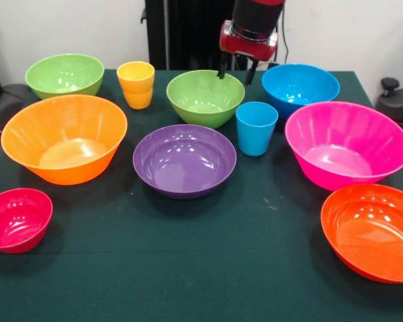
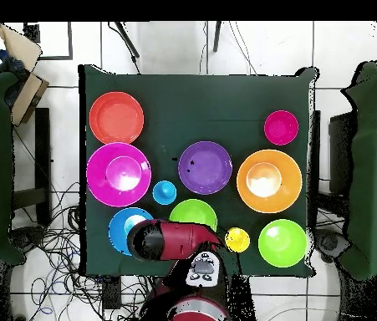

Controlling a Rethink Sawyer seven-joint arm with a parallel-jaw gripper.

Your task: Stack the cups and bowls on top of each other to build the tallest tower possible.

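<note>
Gripper [image 1: 235, 72] is hanging with fingers apart, holding nothing, over the far rim of the middle green bowl [image 1: 205, 98], so you're wanting a centred rim pinch.

Bright, even light from above floods the green table [image 1: 188, 268]; white glare streaks glint inside the purple bowl [image 1: 185, 159], pink bowl [image 1: 346, 144] and red-orange bowl [image 1: 373, 231]. Soft, short shadows hug each bowl's base. From overhead, the orange bowl [image 2: 268, 180] shows a washed-out centre.
</note>
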